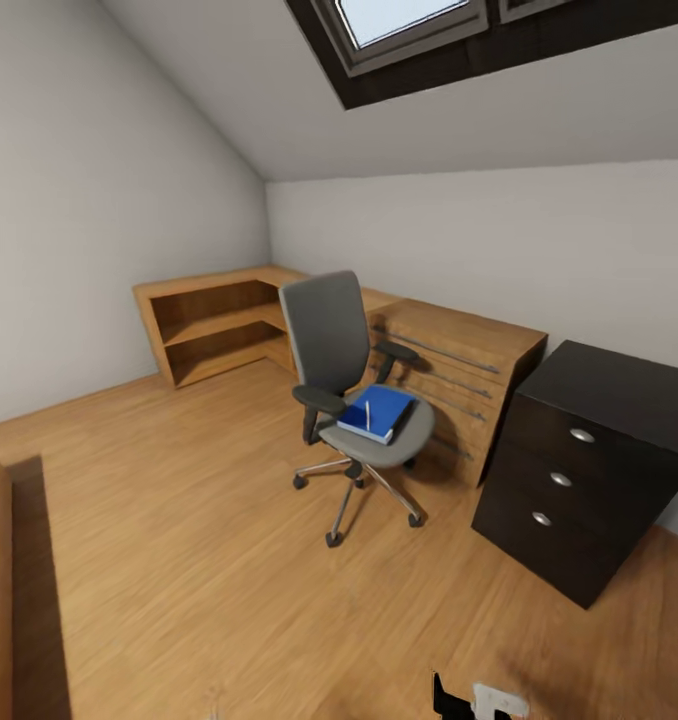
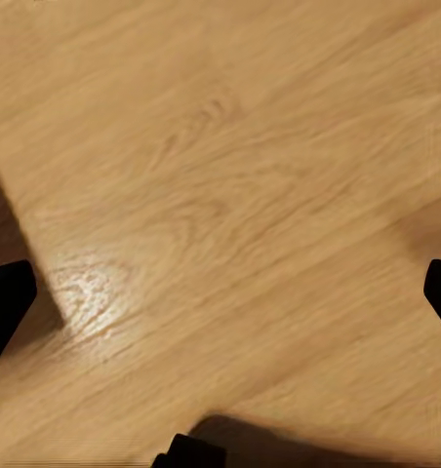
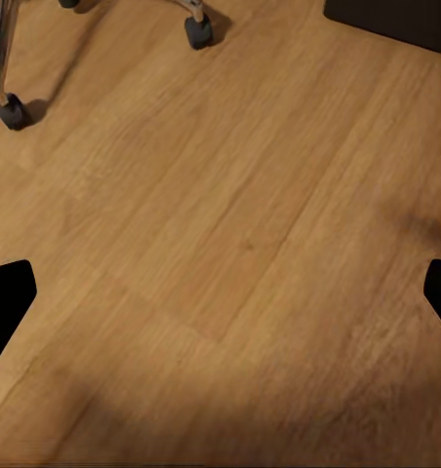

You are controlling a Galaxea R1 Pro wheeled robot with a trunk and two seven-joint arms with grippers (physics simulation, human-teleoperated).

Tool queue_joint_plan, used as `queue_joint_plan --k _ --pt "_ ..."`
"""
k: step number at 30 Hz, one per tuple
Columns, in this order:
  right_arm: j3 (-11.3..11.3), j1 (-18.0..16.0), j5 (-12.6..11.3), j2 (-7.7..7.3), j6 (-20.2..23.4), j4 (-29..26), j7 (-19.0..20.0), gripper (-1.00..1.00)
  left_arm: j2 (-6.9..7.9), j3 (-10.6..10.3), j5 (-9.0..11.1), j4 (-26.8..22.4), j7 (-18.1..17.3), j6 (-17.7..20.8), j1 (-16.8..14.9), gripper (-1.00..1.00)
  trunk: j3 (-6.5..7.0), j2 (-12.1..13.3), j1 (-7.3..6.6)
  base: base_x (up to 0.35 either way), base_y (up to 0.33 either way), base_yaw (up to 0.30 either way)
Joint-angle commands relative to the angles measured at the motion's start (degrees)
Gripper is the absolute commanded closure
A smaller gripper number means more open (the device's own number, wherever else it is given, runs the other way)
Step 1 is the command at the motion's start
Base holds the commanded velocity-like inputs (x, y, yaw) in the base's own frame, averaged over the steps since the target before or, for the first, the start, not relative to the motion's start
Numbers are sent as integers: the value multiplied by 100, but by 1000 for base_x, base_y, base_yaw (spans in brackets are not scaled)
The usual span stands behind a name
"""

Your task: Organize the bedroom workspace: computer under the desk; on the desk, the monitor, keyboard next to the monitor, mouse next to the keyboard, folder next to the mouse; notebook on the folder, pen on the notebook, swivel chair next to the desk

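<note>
In the middle of the head view, the chair point(image 1: 351, 385) is seen standing on the wooden floor point(image 1: 179, 540). Its grey back is turned toward the upper left of the frame, and its chrome legs are spread out below the seat. The blue folder point(image 1: 380, 412) is laid flat on the seat. A thin white pen point(image 1: 368, 414) is seen on top of the folder. A dark notebook cannot be made out there.

Just behind the chair, a wooden cabinet point(image 1: 459, 380) with long grey handles is set against the white wall. To the left of it, low wooden shelves point(image 1: 214, 325) are placed in the corner. At the right of the frame, a black drawer unit point(image 1: 589, 465) with three round silver knobs is seen, close beside the wooden cabinet. A roof window point(image 1: 409, 25) is set in the slanted ceiling at the top.

In the left wrist view, the left hand point(image 2: 220, 292) is held over bare floor. Its two dark fingers are kept far apart, with nothing between them.

In the right wrist view, the right hand point(image 3: 220, 292) is spread wide too, and nothing is gripped. The floor is seen under it. Two black chair wheels on chrome legs are seen at the upper left of that frame, and a dark corner of the drawer unit at the upper right.
</note>
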Motion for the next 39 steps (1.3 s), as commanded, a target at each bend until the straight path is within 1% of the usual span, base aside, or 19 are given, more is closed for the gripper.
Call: queue_joint_plan --k 1,3,4,11,17,22,28,35,39 --pt "5 12 -18 -4 -30 12 -15 -100 -2 -30 24 121 33 -141 -2 -100 17 39 -23 0 0 -202" --pt "7 47 -18 -30 -40 9 -30 -100 -13 -33 -39 356 27 -407 -2 -100 59 119 -67 0 0 -220" --pt "8 54 -19 -40 -42 8 -34 -100 -16 -33 -53 407 25 -462 -2 -100 80 159 -89 0 0 -233" --pt "9 79 -24 -66 -50 6 -44 -100 -18 -35 -91 602 18 -636 -2 -100 227 440 -243 0 0 -251" --pt "9 83 -17 -27 -51 13 -46 -100 -9 -35 -96 712 3 -654 -2 -100 338 681 -375 0 0 -241" --pt "9 83 -9 -27 -51 11 -40 -100 -8 -34 -97 745 -20 -658 -2 -100 428 881 -485 0 0 -45" --pt "9 83 -10 -31 -51 13 -38 -100 -15 -27 -94 753 -153 -661 -2 -100 535 1122 -616 0 0 -4" --pt "9 83 -13 -12 -51 14 -38 -100 -23 -27 -97 803 -187 -664 -2 -100 661 1403 -770 0 0 -4" --pt "9 83 -14 -11 -51 14 -38 -100 -33 -26 -97 829 -194 -664 -2 -100 733 1563 -858 0 0 -214"
